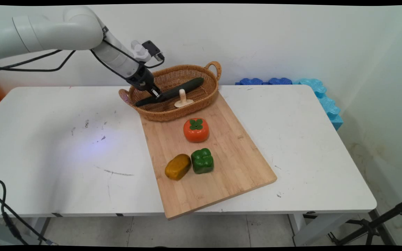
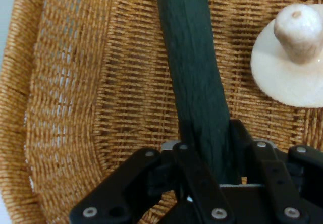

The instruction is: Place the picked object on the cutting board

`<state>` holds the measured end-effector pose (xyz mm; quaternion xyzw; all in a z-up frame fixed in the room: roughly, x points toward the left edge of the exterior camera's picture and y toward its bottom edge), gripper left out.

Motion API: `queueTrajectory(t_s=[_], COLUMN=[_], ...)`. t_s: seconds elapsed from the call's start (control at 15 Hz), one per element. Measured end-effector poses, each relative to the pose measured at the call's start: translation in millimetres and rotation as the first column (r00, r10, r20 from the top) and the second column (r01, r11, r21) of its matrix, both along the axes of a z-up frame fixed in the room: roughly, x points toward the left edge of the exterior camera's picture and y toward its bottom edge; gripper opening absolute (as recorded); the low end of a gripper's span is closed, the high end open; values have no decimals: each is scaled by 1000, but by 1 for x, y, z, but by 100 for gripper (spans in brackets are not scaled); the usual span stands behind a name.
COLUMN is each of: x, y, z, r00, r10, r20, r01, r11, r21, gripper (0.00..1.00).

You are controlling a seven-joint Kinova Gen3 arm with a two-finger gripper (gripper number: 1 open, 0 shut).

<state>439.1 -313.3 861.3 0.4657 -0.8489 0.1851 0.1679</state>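
Two views: you have one from above the bench's near side and one from the hand.
Gripper: your gripper (image 1: 156, 94) (image 2: 209, 156) reaches down into the wicker basket (image 1: 159, 111) (image 2: 75, 108) from the upper left, its fingers closed on the near end of the dark green cucumber (image 1: 178, 90) (image 2: 194, 72).
Cucumber: you see it run as a long diagonal across the basket, its low end towards the basket's left rim where the gripper holds it, its high end near the far right rim. In the hand view it runs straight away from between the fingers, over the woven floor.
Mushroom: a pale wooden mushroom (image 1: 183, 99) (image 2: 295, 52) stands cap down, stem up, on the basket floor just beside the cucumber, on its near right side.
Basket: it sits at the far end of the wooden cutting board (image 1: 222, 174), with one handle on the left and one at the far right.
Board: you can see three pieces on it, all well apart from the gripper. An orange persimmon (image 1: 196, 129) with a green leaf top lies nearest the basket. A green bell pepper (image 1: 202, 160) sits further towards you, and a brownish yellow potato (image 1: 177, 167) lies just to its left, touching or nearly touching it.
Bench: the white bench (image 1: 65, 146) carries the board, which overhangs the near edge slightly at one corner.
Behind: blue foam pieces (image 1: 323, 97) lie along the far right of the bench, against the wall.
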Motion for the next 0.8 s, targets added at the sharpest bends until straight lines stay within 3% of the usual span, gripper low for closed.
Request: queueTrajectory(t_s=[0.27,0.8], x=[-1,-2], y=[-1,7], z=[9,51], r00=[1000,1000], r10=[12,21], r20=[-5,-22], r01=[-12,-22], r11=[1000,997], r21=[-14,-76], gripper=[0,0])
